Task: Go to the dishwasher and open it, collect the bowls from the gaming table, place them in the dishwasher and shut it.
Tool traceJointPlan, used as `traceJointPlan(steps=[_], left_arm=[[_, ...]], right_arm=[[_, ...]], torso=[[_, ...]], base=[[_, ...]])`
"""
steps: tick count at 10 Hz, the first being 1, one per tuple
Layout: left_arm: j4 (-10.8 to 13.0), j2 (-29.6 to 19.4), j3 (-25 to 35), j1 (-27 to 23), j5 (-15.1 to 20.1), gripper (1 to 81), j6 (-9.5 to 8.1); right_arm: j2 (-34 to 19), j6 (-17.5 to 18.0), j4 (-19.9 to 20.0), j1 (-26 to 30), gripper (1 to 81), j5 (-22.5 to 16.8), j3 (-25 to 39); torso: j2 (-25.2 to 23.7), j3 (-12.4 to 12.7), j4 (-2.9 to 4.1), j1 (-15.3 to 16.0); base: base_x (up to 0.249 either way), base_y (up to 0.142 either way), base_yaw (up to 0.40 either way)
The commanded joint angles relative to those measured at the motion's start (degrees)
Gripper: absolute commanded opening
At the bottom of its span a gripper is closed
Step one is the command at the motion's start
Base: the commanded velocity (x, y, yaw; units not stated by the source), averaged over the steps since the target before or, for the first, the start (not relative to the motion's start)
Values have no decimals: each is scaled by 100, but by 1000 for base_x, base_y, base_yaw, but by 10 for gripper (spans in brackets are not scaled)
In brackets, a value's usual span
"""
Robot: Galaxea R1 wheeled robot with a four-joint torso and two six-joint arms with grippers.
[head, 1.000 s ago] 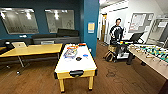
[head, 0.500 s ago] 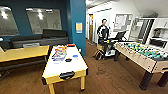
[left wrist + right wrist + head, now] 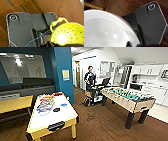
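- The jaws of the left gripper cannot be made out; the left wrist view shows a yellow-green perforated colander [image 3: 67,34] with a loop handle close against the camera, and whether it is gripped cannot be told.
- The right gripper's jaws are likewise hidden; a white bowl [image 3: 105,31] sits large in the right wrist view, and a hold on it cannot be confirmed.
- In the head view, far left, a plain yellow desk [image 3: 13,104] stands against a dark bench seat.
- Next comes the gaming table [image 3: 66,114], yellow-sided with a white top and a black goal slot at its near end.
- A colourful printed sheet [image 3: 45,104] lies along the table's left side.
- A black game piece rests near the middle of the top, and a blue one [image 3: 64,105] just beyond it toward the right edge.
- A person [image 3: 90,79] stands farther back beside a control cart.
- To the right is a foosball table [image 3: 127,98] with a green field.
- At the far right edge, white kitchen cabinets [image 3: 155,93] line the wall; a dishwasher cannot be picked out there.
- Progress, as a judgement: the colander and the white bowl are at the grippers, so loading and closing the dishwasher remain; whether it was opened cannot be told.
- A yellow notice [image 3: 65,74] hangs on the teal pillar; no writing anywhere is readable.
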Motion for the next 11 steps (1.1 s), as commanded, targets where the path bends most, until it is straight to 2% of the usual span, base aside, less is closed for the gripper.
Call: traceJointPlan(steps=[1, 4, 11], left_arm=[[65, -66, -53, -262, 132, 10, 8], [65, -13, -264, -235, 80, 10, 8], [65, -13, -273, -227, 80, 10, -1]], right_arm=[[-63, -25, -189, 268, 10, -38, 132], [-63, -16, -189, 268, 10, -29, 105], [-63, -16, -189, 277, 10, -20, 97]], torso=[[0, 0, 0, 0], [0, 0, 0, 0], [0, 0, 0, 0]], base=[[0, 0, -383], [0, 0, -383], [0, 0, -384]])
